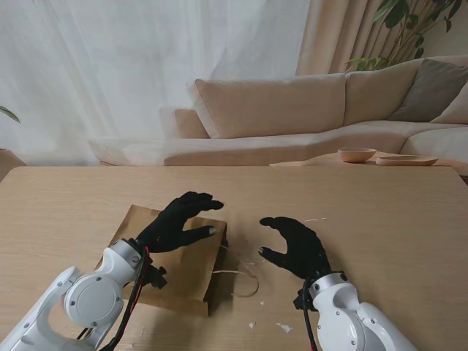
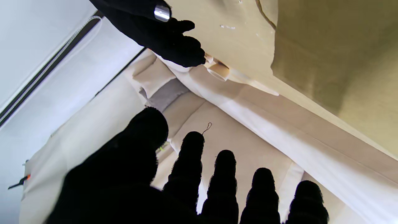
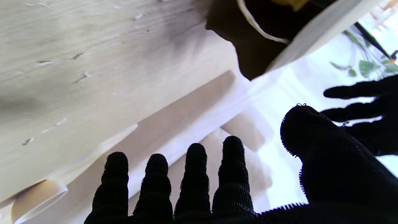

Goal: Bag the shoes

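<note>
Beyond the far edge of our pale wooden table (image 1: 380, 219) stands a beige upholstered sofa (image 1: 292, 117) before sheer white curtains (image 1: 110, 73), with a leafy green houseplant (image 1: 402, 29) at the far right. A shallow tan wooden bowl (image 1: 357, 154) and a flat tan dish (image 1: 406, 159) lie just past the table's far right edge. Small white flecks (image 1: 284, 327) are scattered on the wood near our right arm. No shoes can be made out in any view.

The task's thing in view is a brown paper bag (image 1: 190, 270), lying open on its side on the table to our left of centre, nearer to us than the middle. Its surface is creased, and the edge facing the centre is its open mouth, dark inside. Thin pale string handles (image 1: 245, 281) trail from that edge onto the bare wood, between the two arms.

Our black-gloved left hand (image 1: 179, 223) is over the far part of the bag, its fingers (image 2: 192, 161) spread and slightly curled, thumb apart; it grasps nothing, and it does not touch the paper. Our black-gloved right hand (image 1: 296, 245) is over bare wood just to the right of the handles, fingers (image 3: 196, 174) extended and apart, likewise holding nothing. The two hands face each other across the bag's dark edge, near but apart
</note>
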